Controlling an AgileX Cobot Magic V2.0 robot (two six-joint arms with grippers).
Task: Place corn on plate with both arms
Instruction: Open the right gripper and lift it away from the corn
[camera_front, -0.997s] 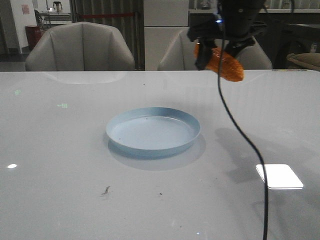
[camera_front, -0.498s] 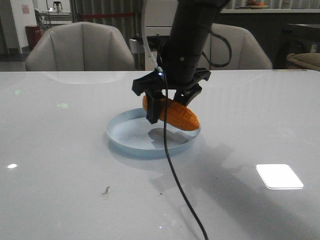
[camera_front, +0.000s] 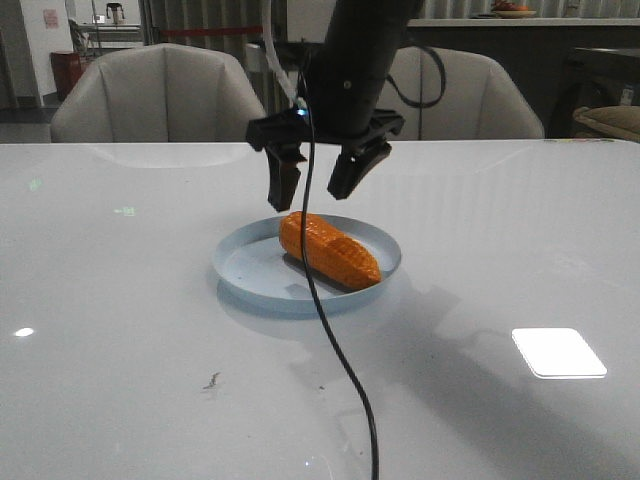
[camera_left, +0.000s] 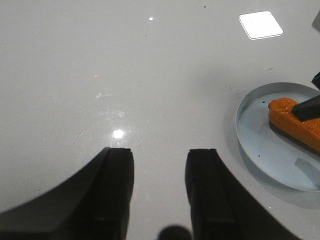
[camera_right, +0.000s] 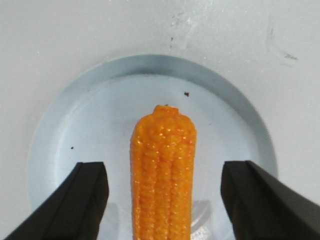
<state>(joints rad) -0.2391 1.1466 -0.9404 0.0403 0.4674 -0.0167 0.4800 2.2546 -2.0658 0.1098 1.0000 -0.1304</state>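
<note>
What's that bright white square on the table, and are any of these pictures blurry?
Front view: the white square looks like glare from a light on the glossy table, and the plate casts a soft shadow. Left wrist view: the same patch shows; the near fingers are dark and soft. Right wrist view: the corn is sharp, the fingers blurred.

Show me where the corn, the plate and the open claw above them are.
corn (camera_front: 328, 249): front view, middle of the cob.
plate (camera_front: 243, 262): front view, bare floor at its left side.
right gripper (camera_front: 318, 178): front view, the gap midway between its spread fingertips.
</note>
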